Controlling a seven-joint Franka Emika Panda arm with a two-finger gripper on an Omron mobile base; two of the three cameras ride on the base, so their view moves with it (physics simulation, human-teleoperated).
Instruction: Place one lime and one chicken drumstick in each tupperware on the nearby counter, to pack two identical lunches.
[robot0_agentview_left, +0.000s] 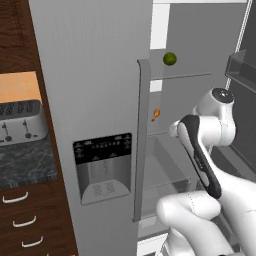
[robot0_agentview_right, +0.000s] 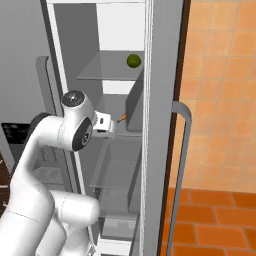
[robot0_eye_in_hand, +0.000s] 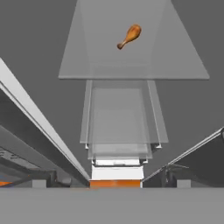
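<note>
A green lime (robot0_agentview_left: 170, 59) (robot0_agentview_right: 133, 61) rests on the upper glass shelf inside the open fridge. One shelf lower lies an orange-brown chicken drumstick (robot0_agentview_left: 156, 114) (robot0_agentview_right: 121, 118) (robot0_eye_in_hand: 130, 36). My gripper (robot0_agentview_right: 106, 125) is held at the height of the drumstick's shelf, just in front of it and short of the drumstick. It is open and holds nothing. In the hand view the drumstick sits far up the glass shelf (robot0_eye_in_hand: 131, 65). A stretch of the dark marbled counter (robot0_agentview_left: 25, 162) shows at the left. The tupperware is out of view.
The closed grey fridge door (robot0_agentview_left: 90, 75) with its dispenser panel (robot0_agentview_left: 102, 167) and long handle (robot0_agentview_left: 141, 140) stands left of the opening. The open right door (robot0_agentview_right: 162, 125) flanks the arm. A silver toaster (robot0_agentview_left: 20, 122) sits on the counter. A clear drawer (robot0_eye_in_hand: 118, 118) lies below.
</note>
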